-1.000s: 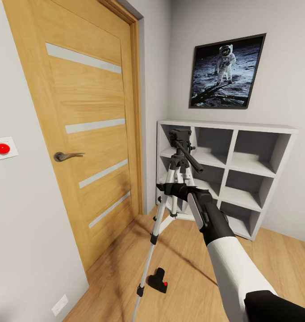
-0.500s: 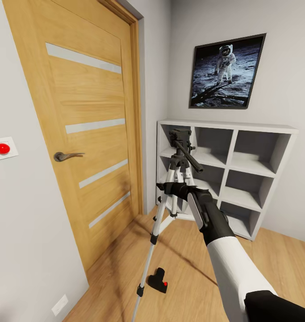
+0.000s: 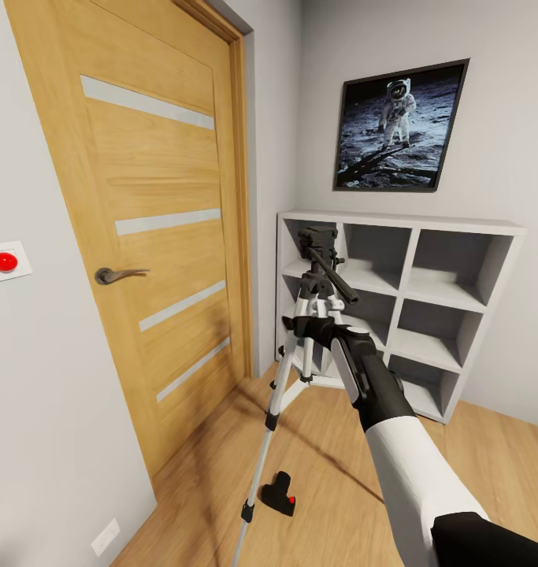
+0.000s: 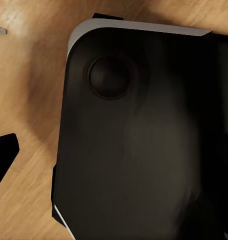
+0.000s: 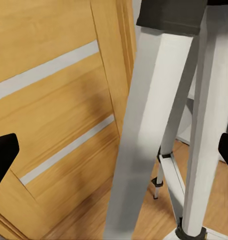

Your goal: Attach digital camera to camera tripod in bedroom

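The right tool (image 3: 296, 327) is at the upper part of the camera tripod (image 3: 316, 272), just below its black head, at the height where the three silver legs come together. In the right wrist view its two dark fingertips (image 5: 4, 155) stand wide apart at the two sides, and the silver legs (image 5: 149, 125) pass between them; the tool is open and I cannot see it touching the legs. The right arm (image 3: 395, 441), black near the tool and white further back, reaches forward from the lower right of the head view.

The tripod stands on the light wood floor (image 3: 339, 488) in front of the white cube shelving (image 3: 426, 291), with its long pan handle pointing down toward the right. One leg comes forward and has a black clamp near the digital camera (image 3: 278, 494), then runs on down out of the picture. The camera lies on the floor, just beside this leg, with its red dot visible.

To the left is the oak door (image 3: 150, 220) with a metal handle.

In the left wrist view a black fingertip (image 4: 3, 155) shows over the wood floor beside a large dark rounded body (image 4: 144, 140). I cannot tell if the left tool is open or closed.
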